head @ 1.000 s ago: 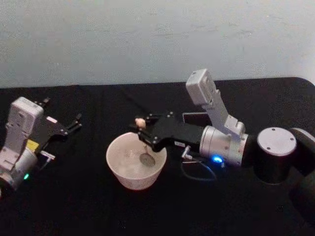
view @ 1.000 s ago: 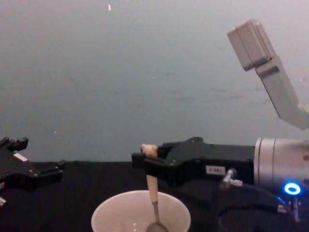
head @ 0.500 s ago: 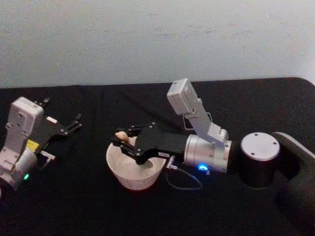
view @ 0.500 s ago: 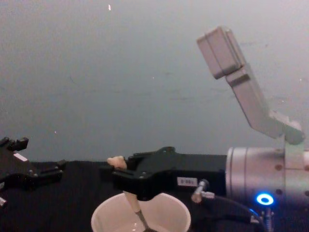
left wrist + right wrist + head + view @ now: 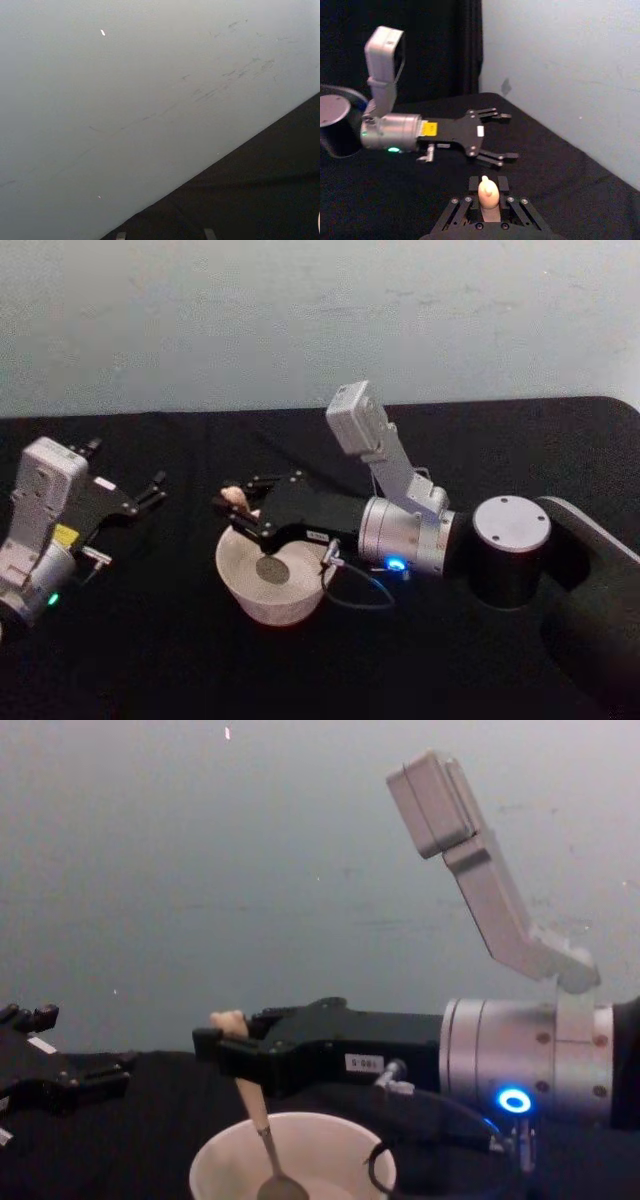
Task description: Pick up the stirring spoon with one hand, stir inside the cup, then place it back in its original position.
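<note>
**Item: stirring step, spoon in cup**

- Right hand [image 5: 232, 503]: reaches in from the robot's right, low over the cup [image 5: 270, 608]. Fingers pressed together on the stirring spoon [image 5: 251, 1098], pinching the beige handle just under the bear head.
- Stirring spoon: tilted, with the bear head leaning toward the robot's left and the metal bowl down inside the cup. Cannot tell whether the bowl touches the cup floor.
- Cup: upright on the black tabletop [image 5: 150, 640], directly below the right hand and near the middle of the work area.
- Left hand [image 5: 152, 489]: parked over the tabletop at the robot's left, well apart from the cup. Fingers spread and holding nothing.
- Cable [image 5: 357, 592]: a loop hangs from the right wrist, just beside the cup's rim on the robot's right.
- Progress (judged): pick-up done and stirring in hand. The return to the original position is not yet done.

**Hazards noted (judged)**

1. The grip is high on a tapered handle, so a sideways push from the cup wall could pivot the spoon in the fingers or let it slip out.
2. Too wide a stirring circle would press the bowl against the wall, and the unheld cup could then slide or tip.
3. The hanging cable could snag the rim as the wrist swings and drag the cup.
4. A spoon that has twisted in the grip would sit badly for the return
</note>
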You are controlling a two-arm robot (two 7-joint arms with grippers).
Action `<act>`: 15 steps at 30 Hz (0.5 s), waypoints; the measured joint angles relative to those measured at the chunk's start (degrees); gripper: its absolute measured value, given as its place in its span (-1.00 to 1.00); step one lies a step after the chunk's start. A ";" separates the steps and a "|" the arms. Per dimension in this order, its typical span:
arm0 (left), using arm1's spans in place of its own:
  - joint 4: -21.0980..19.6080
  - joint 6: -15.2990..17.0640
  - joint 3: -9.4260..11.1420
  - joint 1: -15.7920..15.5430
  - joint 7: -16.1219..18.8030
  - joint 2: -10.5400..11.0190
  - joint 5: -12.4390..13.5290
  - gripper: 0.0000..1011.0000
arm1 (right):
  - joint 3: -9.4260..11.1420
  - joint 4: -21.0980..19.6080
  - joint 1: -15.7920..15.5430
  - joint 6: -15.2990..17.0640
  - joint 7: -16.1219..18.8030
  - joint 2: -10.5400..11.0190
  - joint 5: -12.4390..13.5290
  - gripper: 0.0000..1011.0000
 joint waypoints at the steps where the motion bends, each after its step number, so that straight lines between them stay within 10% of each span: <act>1: 0.00 0.00 0.00 0.00 0.00 0.00 0.00 0.98 | 0.24 0.62 0.25 -0.14 -0.30 -0.31 0.10 -0.58; 15: 0.00 0.00 0.00 0.00 0.00 0.00 0.00 0.98 | 3.12 3.82 1.44 -0.39 -2.64 -1.29 1.03 -0.58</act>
